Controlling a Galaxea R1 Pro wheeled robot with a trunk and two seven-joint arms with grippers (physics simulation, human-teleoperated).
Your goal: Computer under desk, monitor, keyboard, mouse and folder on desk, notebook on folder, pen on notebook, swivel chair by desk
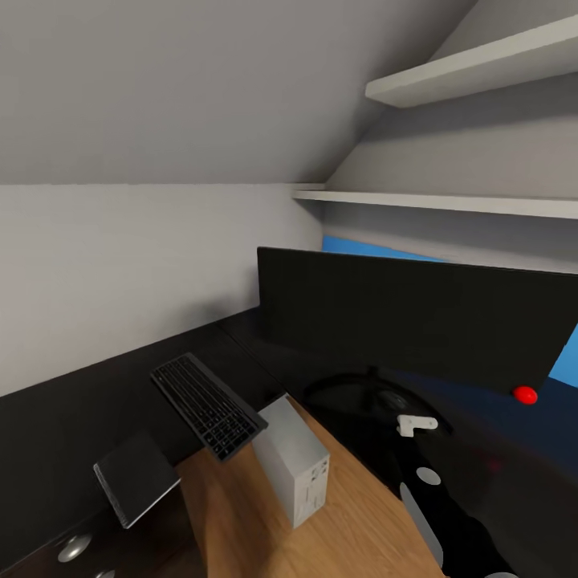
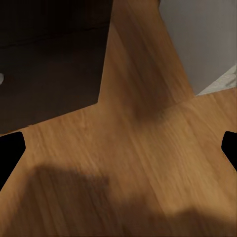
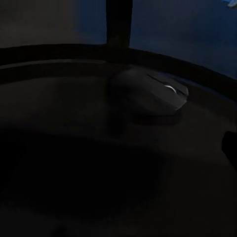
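A black tabletop [image 1: 48, 433] is seen from the head view, carrying a wide black monitor [image 1: 417, 317] with a red dot at its lower corner. A keyboard [image 1: 207, 405] lies at about 9 o'clock of the monitor's stand, its long axis running from 11 to 5 o'clock, one end overhanging the edge. A grey notebook [image 1: 135, 478] rests at 7 o'clock of the keyboard, also partly over the edge. A light grey computer [image 1: 295, 459] stands on the wooden floor [image 1: 361, 522] just below the keyboard's near end. In the right wrist view a dark mouse [image 3: 150, 93] is seen straight ahead of the right jaws, resting on the tabletop just in front of the monitor's stand post [image 3: 118, 22]; its long axis appears to lie across the line of approach. One dark fingertip [image 3: 231, 145] is seen at the frame's side, so the right jaws are judged spread wide and holding nothing. The left jaws [image 2: 118, 150] are spread wide over bare floor, holding nothing. The right arm is judged the nearer to the mouse.
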